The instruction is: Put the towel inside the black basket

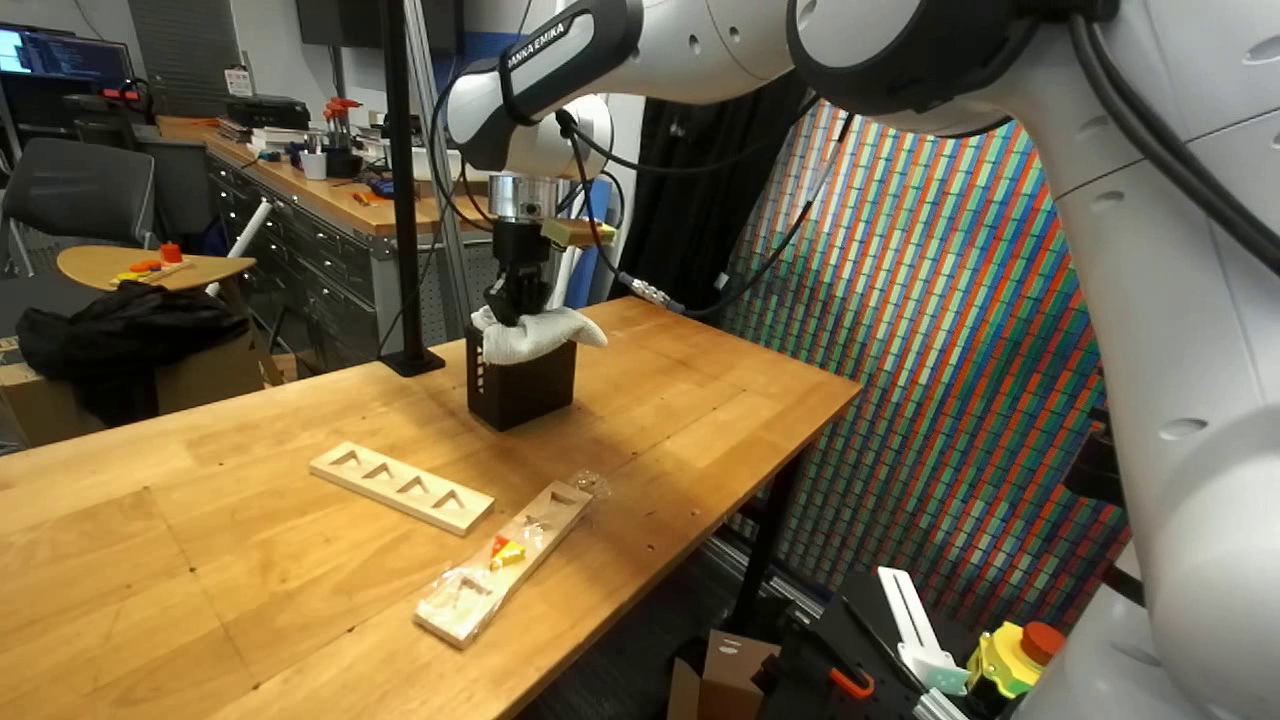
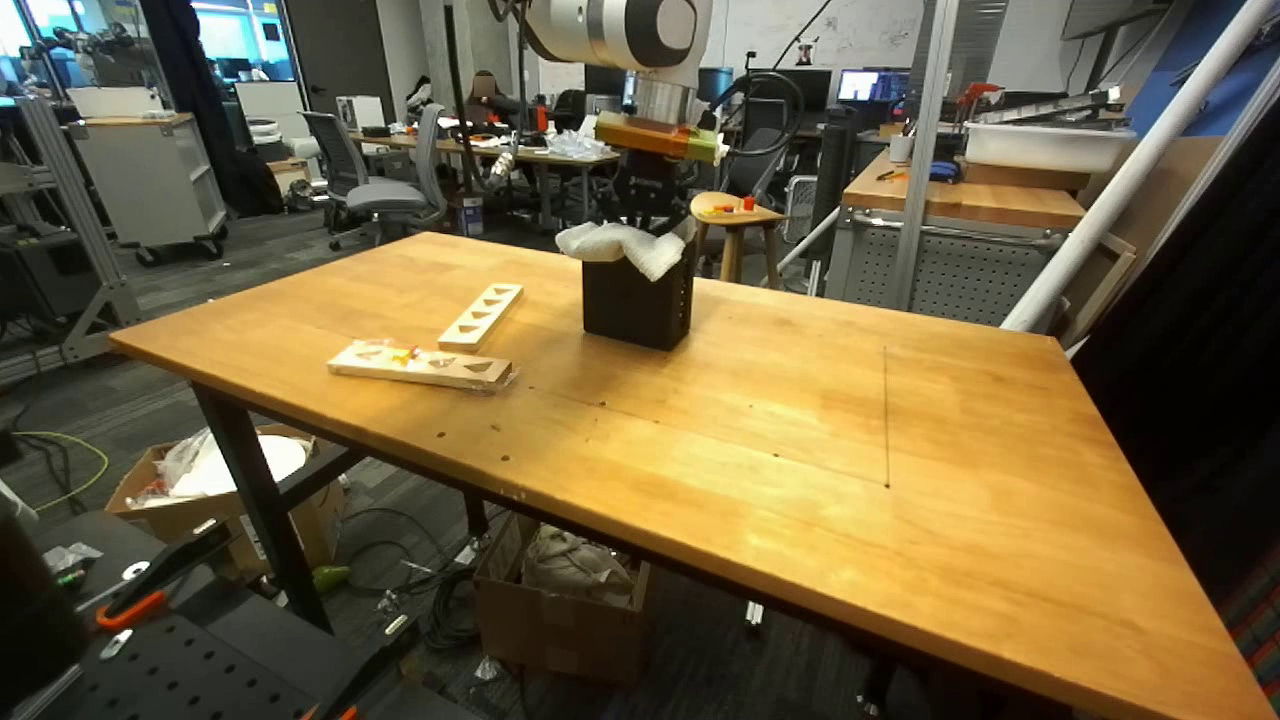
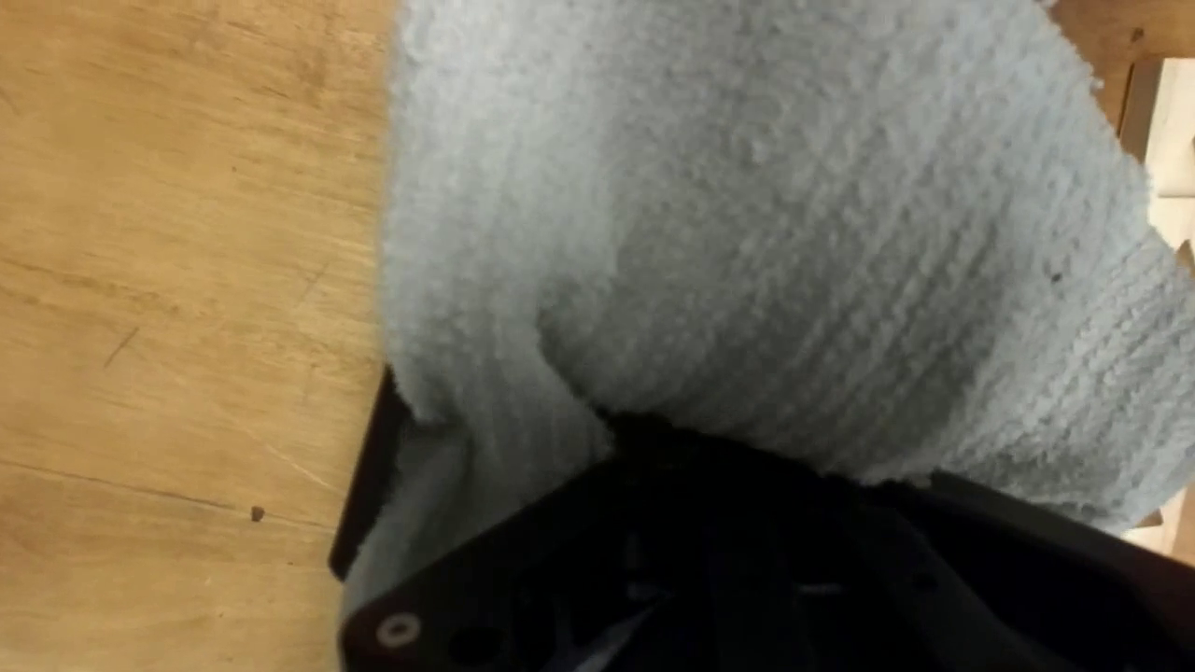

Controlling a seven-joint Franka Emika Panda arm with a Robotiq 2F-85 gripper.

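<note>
1. The towel (image 2: 628, 246) lies across the top of the black basket (image 2: 635, 305), hanging past the rim; the opening is hidden, so how much cloth sits inside we cannot tell.
2. The hand (image 1: 509, 319) is closed, its tips buried in the towel — whether they pinch it, we cannot make out.
3. The arm (image 1: 720, 45) runs out of frame in both exterior views.
4. We count one towel, one basket and, on the surface (image 1: 250, 560), one bare board (image 1: 402, 488) and one wrapped board (image 1: 540, 530) — its red and yellow pieces (image 1: 507, 555) too small to number.
</note>
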